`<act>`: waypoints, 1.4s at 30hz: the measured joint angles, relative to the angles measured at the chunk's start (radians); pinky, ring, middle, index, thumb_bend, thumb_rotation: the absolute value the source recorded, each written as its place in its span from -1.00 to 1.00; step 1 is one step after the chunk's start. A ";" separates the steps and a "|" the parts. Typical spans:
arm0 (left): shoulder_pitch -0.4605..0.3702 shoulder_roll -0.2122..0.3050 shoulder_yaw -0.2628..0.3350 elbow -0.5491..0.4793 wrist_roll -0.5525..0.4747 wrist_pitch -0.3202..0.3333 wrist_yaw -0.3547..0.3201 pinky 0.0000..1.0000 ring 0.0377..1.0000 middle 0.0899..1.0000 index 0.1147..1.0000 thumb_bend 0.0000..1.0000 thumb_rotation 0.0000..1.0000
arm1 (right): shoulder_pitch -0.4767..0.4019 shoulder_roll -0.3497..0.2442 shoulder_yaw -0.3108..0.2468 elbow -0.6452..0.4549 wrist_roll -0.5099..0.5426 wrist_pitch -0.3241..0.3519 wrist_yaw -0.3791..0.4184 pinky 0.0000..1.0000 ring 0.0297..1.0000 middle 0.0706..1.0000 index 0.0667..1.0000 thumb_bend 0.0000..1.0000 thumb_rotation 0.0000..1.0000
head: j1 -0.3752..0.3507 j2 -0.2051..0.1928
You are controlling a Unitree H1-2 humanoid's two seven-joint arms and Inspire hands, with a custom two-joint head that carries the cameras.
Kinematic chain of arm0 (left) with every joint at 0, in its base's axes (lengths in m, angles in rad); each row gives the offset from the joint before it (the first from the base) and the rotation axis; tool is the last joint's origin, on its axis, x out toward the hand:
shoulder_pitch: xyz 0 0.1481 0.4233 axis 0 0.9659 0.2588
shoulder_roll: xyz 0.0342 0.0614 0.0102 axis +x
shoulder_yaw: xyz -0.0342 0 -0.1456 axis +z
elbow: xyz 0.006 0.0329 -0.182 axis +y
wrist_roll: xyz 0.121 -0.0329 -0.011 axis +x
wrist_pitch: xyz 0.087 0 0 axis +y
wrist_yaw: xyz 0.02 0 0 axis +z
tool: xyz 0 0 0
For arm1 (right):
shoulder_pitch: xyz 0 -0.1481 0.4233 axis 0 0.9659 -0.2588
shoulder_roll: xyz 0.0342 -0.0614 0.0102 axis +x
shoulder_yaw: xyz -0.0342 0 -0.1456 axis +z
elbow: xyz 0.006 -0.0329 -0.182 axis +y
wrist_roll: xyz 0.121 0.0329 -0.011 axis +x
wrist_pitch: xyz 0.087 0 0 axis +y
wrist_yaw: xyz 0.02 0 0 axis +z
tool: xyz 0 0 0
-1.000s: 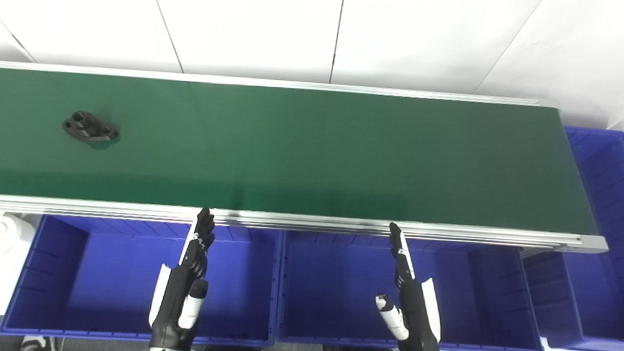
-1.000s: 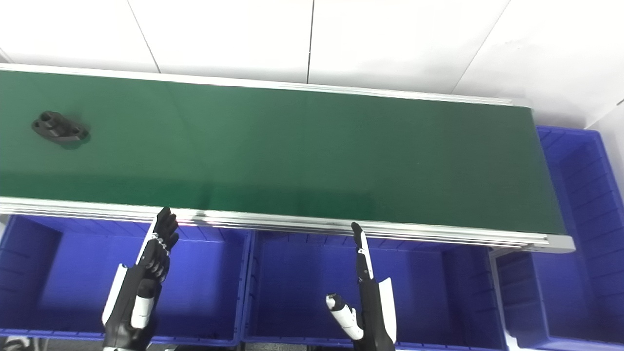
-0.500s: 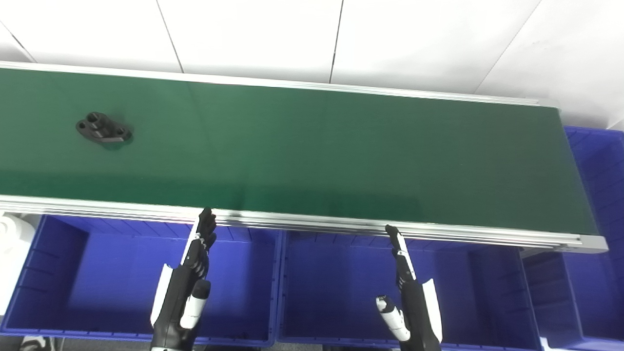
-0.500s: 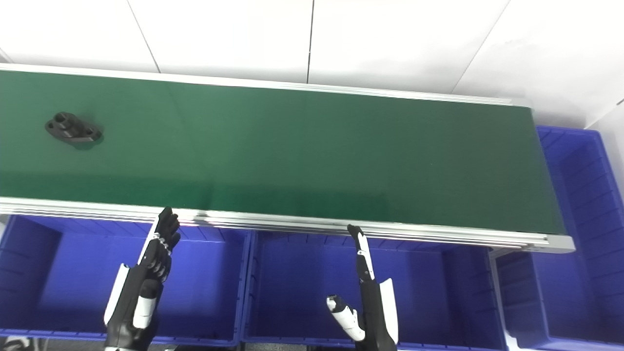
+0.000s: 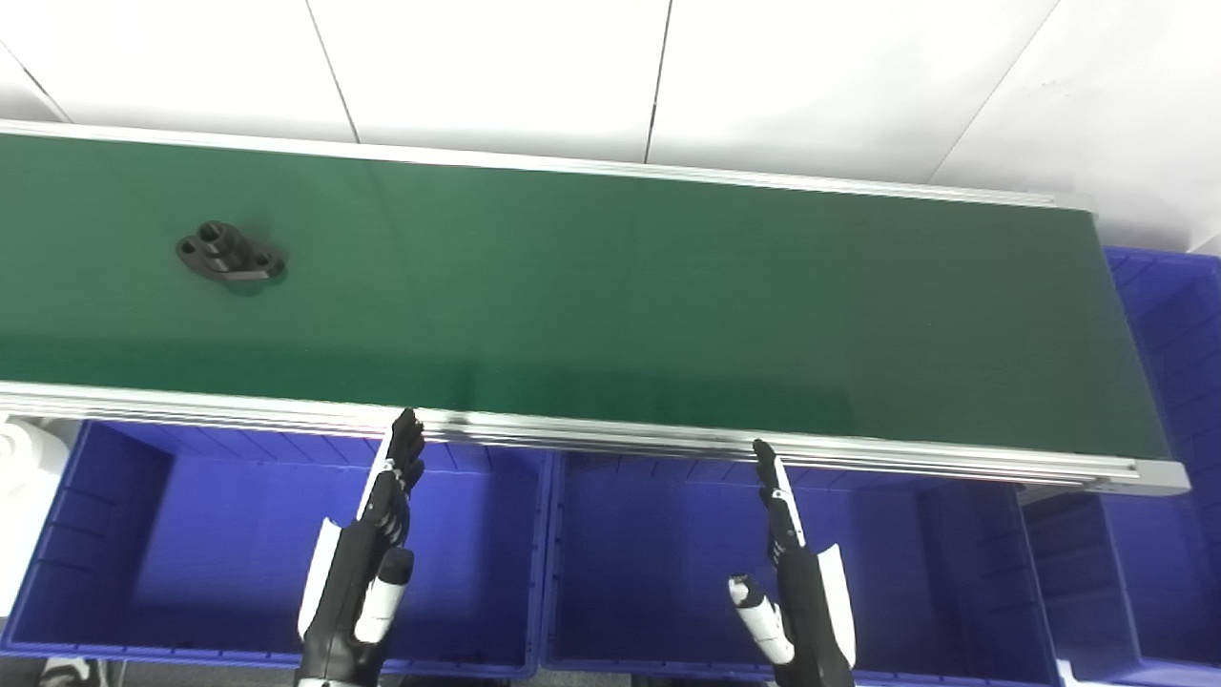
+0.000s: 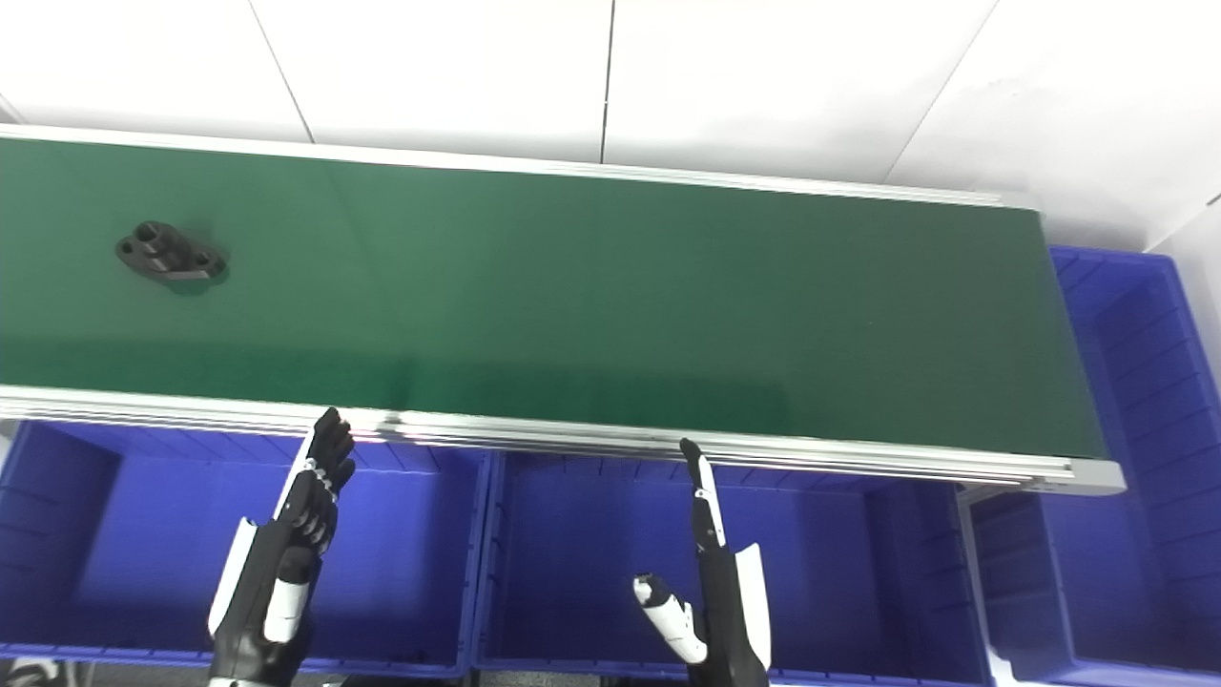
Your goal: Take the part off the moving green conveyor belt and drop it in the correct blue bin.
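A black flanged part (image 5: 231,256) with holes lies on the green conveyor belt (image 5: 610,296) at the far left; it also shows in the right eye view (image 6: 171,256). My left hand (image 5: 367,563) is open and empty, held over the left blue bin (image 5: 124,553), fingertips near the belt's front rail. My right hand (image 5: 792,582) is open and empty, fingers straight, over the middle blue bin (image 5: 954,572). Both hands are well away from the part.
An aluminium rail (image 5: 610,441) runs along the belt's near edge. Another blue bin (image 5: 1169,324) stands past the belt's right end. A white object (image 5: 19,458) shows at the left edge. White wall panels lie behind the belt.
The part has travelled to the right along the belt. Both hands have shifted only slightly, the right one a little to the left.
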 measured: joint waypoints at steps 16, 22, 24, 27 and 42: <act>-0.060 -0.009 -0.128 0.145 0.135 -0.011 0.166 0.94 0.95 1.00 1.00 0.44 1.00 | -0.047 -0.058 -0.002 0.127 0.033 -0.004 -0.197 1.00 1.00 0.97 0.95 0.41 0.94 | 0.190 -0.167; -0.068 -0.002 -0.165 0.136 0.143 -0.011 0.218 1.00 0.96 1.00 1.00 0.36 1.00 | -0.059 -0.079 0.014 0.109 0.074 -0.004 -0.198 0.89 0.79 0.86 0.95 0.49 0.97 | 0.183 -0.134; -0.069 -0.003 -0.164 0.125 0.136 -0.011 0.220 1.00 0.96 1.00 1.00 0.46 1.00 | -0.060 -0.088 0.032 0.098 0.066 -0.004 -0.213 0.77 0.69 0.78 0.91 0.47 0.99 | 0.187 -0.126; -0.069 -0.002 -0.164 0.123 0.131 -0.011 0.220 0.96 0.94 1.00 1.00 0.49 1.00 | -0.065 -0.095 0.050 0.096 0.061 -0.005 -0.257 0.68 0.61 0.72 0.89 0.46 1.00 | 0.195 -0.126; -0.086 0.012 -0.131 0.088 0.124 -0.011 0.212 0.82 0.92 1.00 1.00 0.59 0.97 | -0.090 -0.099 0.094 0.010 0.054 -0.005 -0.295 0.31 0.40 0.55 0.82 0.60 0.63 | 0.086 -0.037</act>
